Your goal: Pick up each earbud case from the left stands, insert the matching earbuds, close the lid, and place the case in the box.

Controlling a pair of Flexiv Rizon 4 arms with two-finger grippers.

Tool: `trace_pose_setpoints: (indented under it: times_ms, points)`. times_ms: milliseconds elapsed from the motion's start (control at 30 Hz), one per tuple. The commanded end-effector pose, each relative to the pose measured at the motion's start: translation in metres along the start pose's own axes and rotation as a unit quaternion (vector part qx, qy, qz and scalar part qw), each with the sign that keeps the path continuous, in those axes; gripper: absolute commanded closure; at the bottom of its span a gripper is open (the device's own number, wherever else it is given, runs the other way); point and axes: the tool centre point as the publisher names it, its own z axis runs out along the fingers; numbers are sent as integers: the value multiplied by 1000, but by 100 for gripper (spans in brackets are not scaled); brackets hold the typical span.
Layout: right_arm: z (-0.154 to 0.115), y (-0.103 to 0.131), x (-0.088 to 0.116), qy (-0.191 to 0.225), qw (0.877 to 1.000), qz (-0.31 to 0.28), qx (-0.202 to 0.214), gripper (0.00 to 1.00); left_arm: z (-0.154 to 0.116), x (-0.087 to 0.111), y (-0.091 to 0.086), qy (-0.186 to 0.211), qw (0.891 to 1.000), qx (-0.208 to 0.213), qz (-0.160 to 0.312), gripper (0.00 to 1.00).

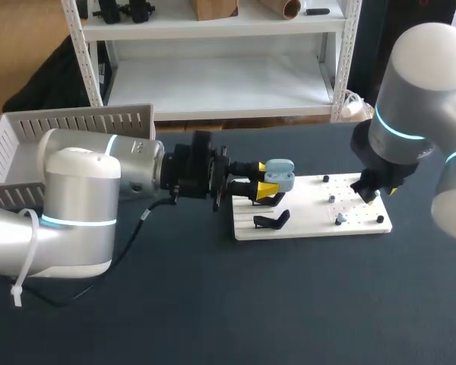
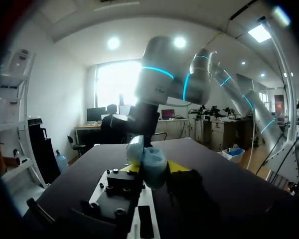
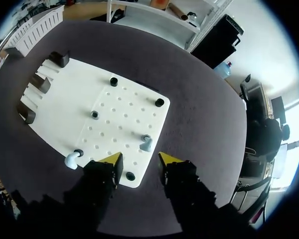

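Observation:
My left gripper (image 1: 267, 188) is shut on a light blue earbud case (image 1: 280, 176) and holds it well above the left end of the white board (image 1: 311, 226). In the left wrist view the case (image 2: 153, 168) sits between the yellow fingertips (image 2: 179, 167) with its lid (image 2: 135, 149) up. My right gripper (image 1: 374, 193) hangs over the board's right end. It is open (image 3: 139, 160), with nothing between its fingers. A grey-blue earbud (image 3: 146, 143) stands on a peg just ahead of it. A light blue earbud (image 3: 71, 160) sits on a peg near the board's edge, beside the gripper's finger.
Black stands (image 1: 272, 220) sit on the board's left part, three of them in the right wrist view (image 3: 40, 83). Small black pegs (image 3: 159, 102) dot the perforated part. A white slatted box (image 1: 76, 125) stands at the table's back left, behind my left arm.

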Motion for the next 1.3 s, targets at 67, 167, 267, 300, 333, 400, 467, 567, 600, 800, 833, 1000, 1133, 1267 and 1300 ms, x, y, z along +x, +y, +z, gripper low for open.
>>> trace_pose_setpoints:
  times_ms: [67,167,267,300,333,400,467,567,600,800,833,1000,1133,1267,1300]
  points:
    - [6,0,-4,2,1000,3,2,58,0,1,1,-1,1000,2,0,100]
    - [8,-1,-4,3,1000,6,2,59,0,1,1,-1,1000,2,0,100]
    - [10,-2,-4,3,1000,8,2,63,0,1,1,-1,1000,2,0,100]
    - [10,-2,-4,4,1000,8,3,64,0,1,1,-1,1000,2,0,100]
    - [10,-2,-4,4,1000,10,3,64,0,1,1,-1,1000,2,0,100]
    - [11,-3,-4,3,1000,11,3,64,0,1,1,-1,1000,2,0,100]
    - [11,-3,-4,3,1000,12,4,64,0,1,1,-1,1000,2,0,100]
    - [12,-4,-4,4,1000,13,4,65,0,1,1,-1,1000,2,0,100]
    - [13,-4,-4,4,1000,13,4,66,0,1,1,-1,1000,2,0,100]
    - [14,-5,-3,4,1000,15,5,67,0,1,1,-1,1000,2,0,100]
    - [14,-5,-3,5,1000,15,6,67,0,1,1,-1,1000,2,0,100]
    - [15,-5,-3,5,1000,15,6,69,0,1,1,-1,1000,2,0,100]
    - [16,-5,-3,6,1000,14,7,71,0,1,1,-1,1000,2,0,100]
    - [17,-5,-3,6,1000,14,7,74,0,1,1,-1,1000,2,0,100]
    - [17,-5,-3,6,1000,15,8,74,0,1,1,-1,1000,2,0,100]
